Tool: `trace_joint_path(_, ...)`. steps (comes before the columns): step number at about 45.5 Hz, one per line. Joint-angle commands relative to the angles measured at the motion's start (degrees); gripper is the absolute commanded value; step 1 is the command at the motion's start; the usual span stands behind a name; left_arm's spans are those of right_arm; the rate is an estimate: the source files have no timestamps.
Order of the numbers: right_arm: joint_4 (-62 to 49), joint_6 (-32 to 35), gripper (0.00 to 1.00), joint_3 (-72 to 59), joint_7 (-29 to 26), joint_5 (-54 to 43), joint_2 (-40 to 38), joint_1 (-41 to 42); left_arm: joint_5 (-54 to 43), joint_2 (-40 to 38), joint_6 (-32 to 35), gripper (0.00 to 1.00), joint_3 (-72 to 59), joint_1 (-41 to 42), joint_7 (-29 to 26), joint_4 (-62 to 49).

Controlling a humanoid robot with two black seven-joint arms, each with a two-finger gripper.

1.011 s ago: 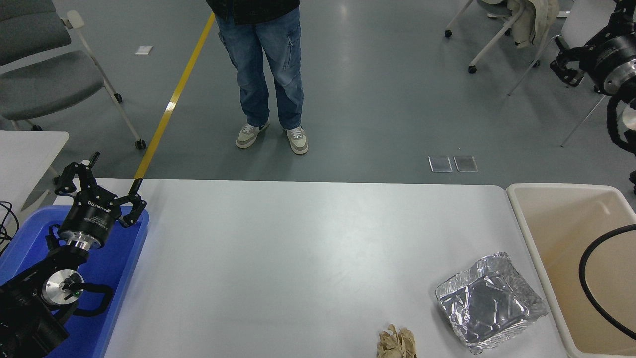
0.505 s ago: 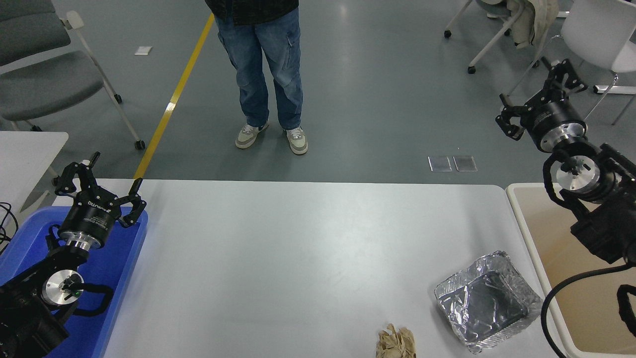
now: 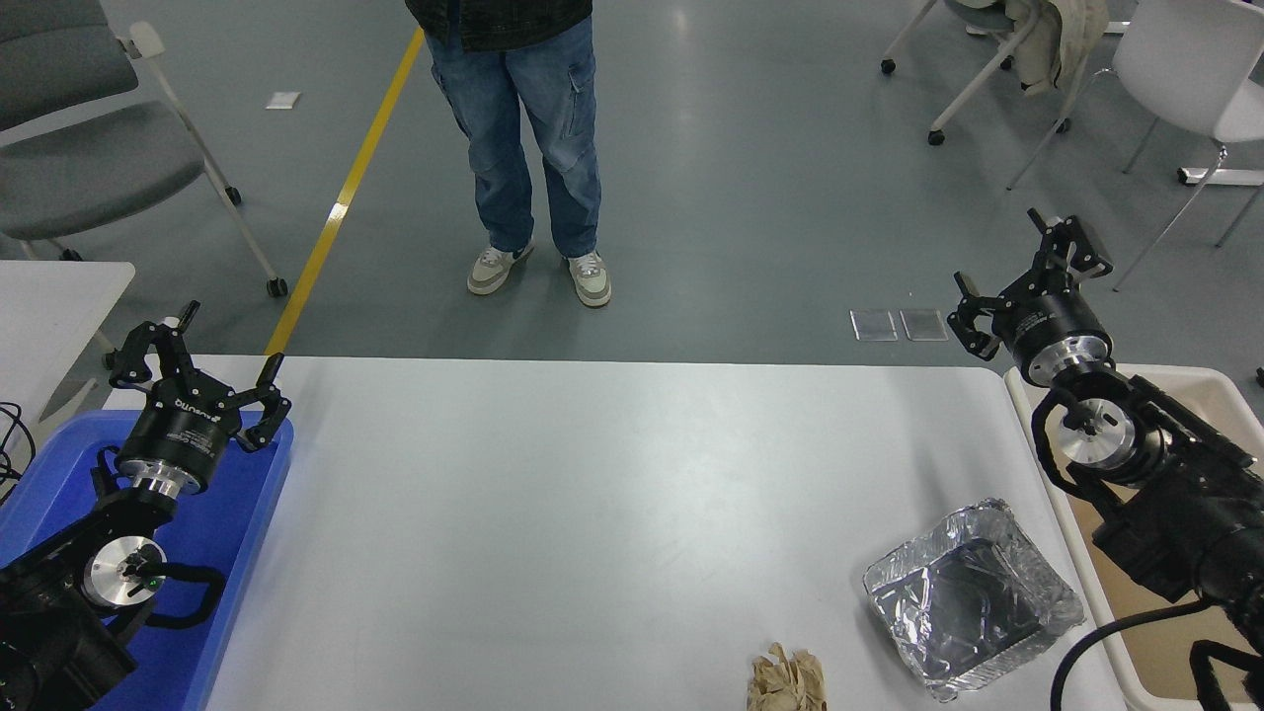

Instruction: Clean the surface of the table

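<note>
right hand (image 3: 1027, 281) spread, empty, raised beyond tabletop (image 3: 592, 513) far corner | foil tray (image 3: 973, 602), crumpled paper (image 3: 787, 681) lie nearer than it, likely next | left hand (image 3: 197, 360) spread, parked over blue bin (image 3: 237, 553)

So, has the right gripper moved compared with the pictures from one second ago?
Yes. The right gripper has come down and leftward, from the picture's upper right corner to the far edge of the beige bin.
</note>
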Motion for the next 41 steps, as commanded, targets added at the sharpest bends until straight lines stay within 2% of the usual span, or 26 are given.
trace_joint_path(1, 0.09, 2.25, 0.99, -0.06, 4.82, -0.13, 1.47, -3.44, 0.0, 0.01, 0.02, 1.0, -0.01, 0.0, 0.0, -0.01)
trace_joint_path(15, 0.26, 2.51, 0.99, 0.56, 8.96, -0.04, 1.73, -2.57, 0.0, 0.01, -0.07, 1.0, -0.01, 0.0, 0.0, -0.01)
trace_joint_path(41, -0.35, 2.16, 0.99, -1.02, 8.96, -0.04, 0.68, -0.55, 0.0, 0.01, 0.02, 1.0, -0.01, 0.0, 0.0, 0.07)
